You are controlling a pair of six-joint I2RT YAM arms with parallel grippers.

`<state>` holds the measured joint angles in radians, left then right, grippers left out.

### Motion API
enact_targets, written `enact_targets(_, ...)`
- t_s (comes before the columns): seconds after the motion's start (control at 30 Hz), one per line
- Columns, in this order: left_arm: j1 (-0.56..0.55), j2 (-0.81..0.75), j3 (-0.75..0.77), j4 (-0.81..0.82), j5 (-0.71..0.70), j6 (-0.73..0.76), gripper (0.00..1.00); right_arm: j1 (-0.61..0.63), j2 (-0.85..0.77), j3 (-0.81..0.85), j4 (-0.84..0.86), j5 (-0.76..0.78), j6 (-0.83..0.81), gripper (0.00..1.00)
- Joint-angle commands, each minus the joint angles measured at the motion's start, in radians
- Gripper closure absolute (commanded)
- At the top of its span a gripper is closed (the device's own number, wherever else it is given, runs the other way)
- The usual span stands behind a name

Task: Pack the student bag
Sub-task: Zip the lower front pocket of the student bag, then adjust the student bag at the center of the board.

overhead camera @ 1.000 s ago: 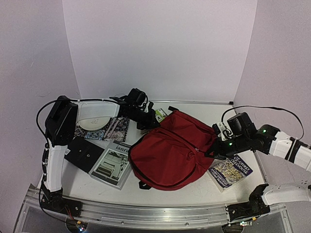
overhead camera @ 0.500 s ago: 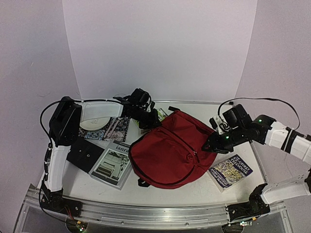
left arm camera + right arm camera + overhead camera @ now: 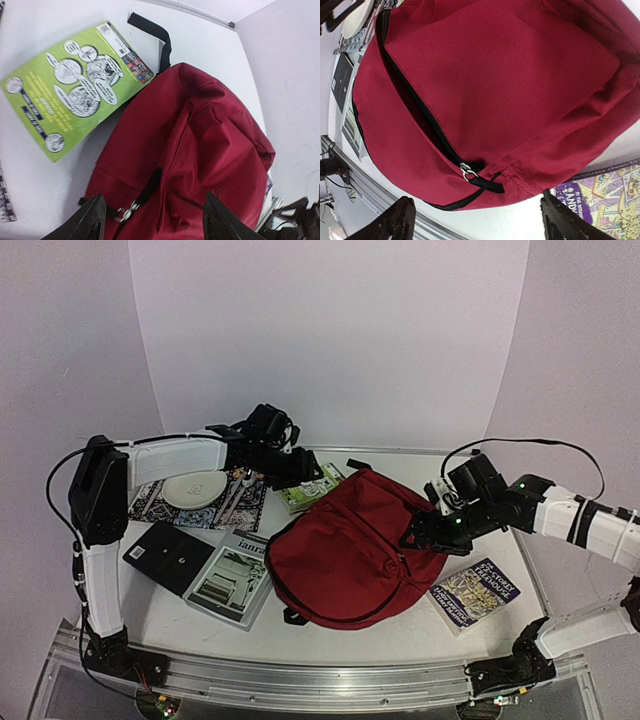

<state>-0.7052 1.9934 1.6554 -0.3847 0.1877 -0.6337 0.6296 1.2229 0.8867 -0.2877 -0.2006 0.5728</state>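
With left gripper (image 3: 152, 212) and right gripper (image 3: 480, 215) both spread, empty, over the student bag (image 3: 350, 560) at the centre of the table (image 3: 330, 640), pinch the zip pull (image 3: 466, 171) at its 3 o'clock side squarely, pinning fabric at 11 o'clock.

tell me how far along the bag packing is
Little looks done: the soft dark-red fabric backpack lies on the table with its black zip apparently shut. In hand: nothing; the left gripper and right gripper hang open over it. Left: the green book, purple book and grey magazine lie outside.
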Motion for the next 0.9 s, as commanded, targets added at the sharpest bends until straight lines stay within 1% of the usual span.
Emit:
enact_targets(0.0,0.003,-0.115,-0.100,-0.066,-0.070,0.126,0.30,0.001,0.049,-0.030,0.100,-0.054,0.032,0.10)
enact_targets(0.13,0.001,-0.153,-0.187,-0.070,-0.034,0.158,0.27,0.004,0.126,-0.033,0.167,-0.111,0.028,0.08)
enact_targets(0.27,-0.008,-0.163,-0.247,-0.069,0.001,0.173,0.27,0.032,0.195,-0.002,0.170,-0.089,0.008,0.08)
enact_targets(0.37,-0.019,-0.152,-0.265,-0.070,0.027,0.168,0.27,0.049,0.241,0.010,0.167,-0.067,0.007,0.08)
enact_targets(0.4,-0.026,-0.146,-0.270,-0.069,0.036,0.165,0.27,0.052,0.256,0.012,0.163,-0.047,0.010,0.09)
enact_targets(0.47,-0.046,-0.130,-0.277,-0.068,0.046,0.162,0.27,0.053,0.284,0.017,0.148,0.005,0.019,0.14)
enact_targets(0.5,-0.058,-0.124,-0.279,-0.068,0.050,0.161,0.28,0.053,0.295,0.022,0.142,0.029,0.020,0.19)
enact_targets(0.53,-0.069,-0.117,-0.280,-0.067,0.054,0.159,0.28,0.053,0.303,0.032,0.136,0.051,0.020,0.26)
enact_targets(0.6,-0.088,-0.104,-0.280,-0.065,0.070,0.152,0.30,0.053,0.309,0.056,0.128,0.090,0.018,0.41)
enact_targets(0.63,-0.102,-0.098,-0.278,-0.063,0.082,0.148,0.33,0.053,0.309,0.078,0.124,0.107,0.013,0.50)
enact_targets(0.77,-0.128,-0.097,-0.275,-0.048,0.128,0.130,0.55,0.053,0.303,0.179,0.050,0.182,-0.028,0.89)
enact_targets(0.8,-0.131,-0.102,-0.276,-0.044,0.138,0.124,0.59,0.053,0.301,0.213,0.029,0.204,-0.043,0.96)
enact_targets(0.83,-0.134,-0.109,-0.276,-0.038,0.148,0.118,0.65,0.052,0.299,0.249,-0.002,0.242,-0.060,1.00)
enact_targets(0.87,-0.137,-0.117,-0.276,-0.033,0.156,0.112,0.69,0.051,0.297,0.281,-0.029,0.267,-0.076,1.00)
